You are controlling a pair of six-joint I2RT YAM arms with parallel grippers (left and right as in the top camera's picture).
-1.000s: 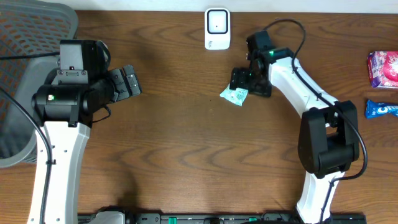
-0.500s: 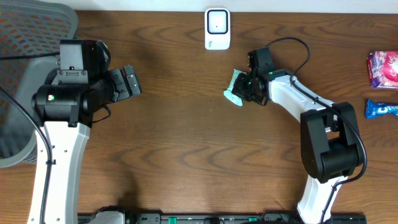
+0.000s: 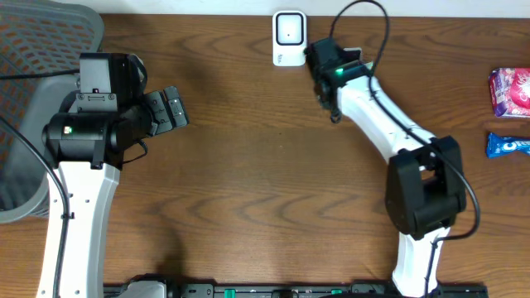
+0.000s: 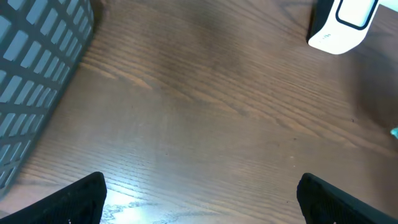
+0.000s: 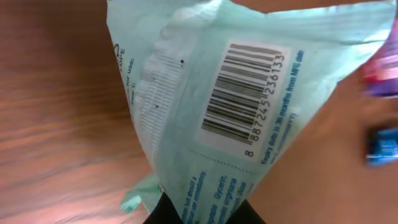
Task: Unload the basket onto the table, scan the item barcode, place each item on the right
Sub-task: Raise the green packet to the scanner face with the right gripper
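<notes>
Mint-green crinkled film packet (image 5: 186,124), with a white rectangular barcode (image 5: 245,93) patch, is clamped at its narrow end in the right pincer (image 5: 199,210), beside the white rounded scanner (image 3: 289,37). The left pincer (image 4: 202,199) stands wide apart over the brown wood-grain worktop (image 3: 248,182).

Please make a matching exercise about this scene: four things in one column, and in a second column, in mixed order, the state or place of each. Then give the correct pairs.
1. left end effector
2. right end effector
3. scanner
4. blue snack pack

A. near the right edge of the table
B. shut on the pale green packet
C. open, holding nothing
D. white, at the far edge

Pairs: 1-C, 2-B, 3-D, 4-A.
</notes>
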